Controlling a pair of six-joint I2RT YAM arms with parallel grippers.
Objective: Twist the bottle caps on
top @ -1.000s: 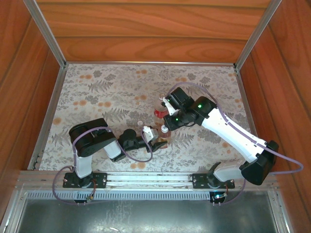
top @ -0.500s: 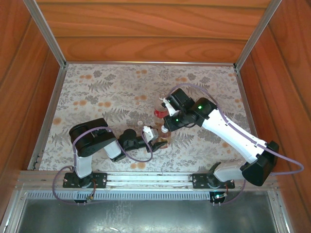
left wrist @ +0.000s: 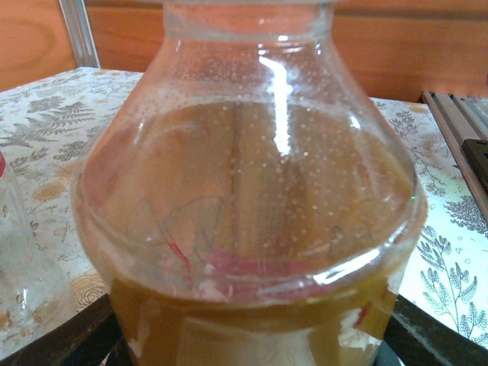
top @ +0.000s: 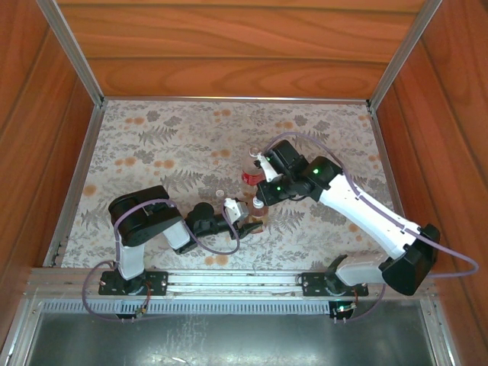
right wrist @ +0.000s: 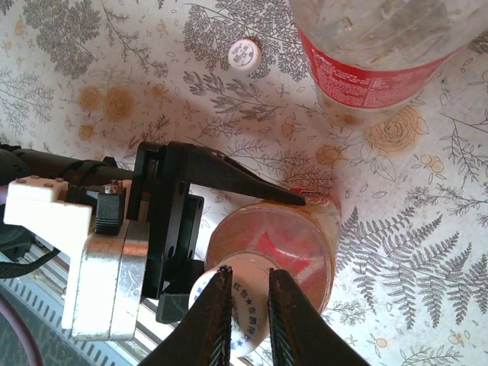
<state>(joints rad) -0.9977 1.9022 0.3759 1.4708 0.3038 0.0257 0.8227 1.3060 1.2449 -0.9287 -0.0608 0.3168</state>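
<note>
Amber bottle (right wrist: 293, 244) was held upright, clamped by L end effector (top: 248, 219); white cap (right wrist: 248, 324) lay directly beneath R end effector (right wrist: 250, 278), gap narrow, grip unclear.

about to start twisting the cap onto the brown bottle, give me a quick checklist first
1. Amber-brown plastic bottle clamped in left gripper: ok.
2. Small white round cap on the bottle beneath the fingertips of right gripper: ok.
3. Cap seated squarely on the bottle's threads: cannot tell, the neck is hidden under the cap.
4. Clear plastic bottle with red label standing apart from both grippers: ok.
5. Second white cap lying loose on the floral tablecloth, out of the way: ok.
</note>
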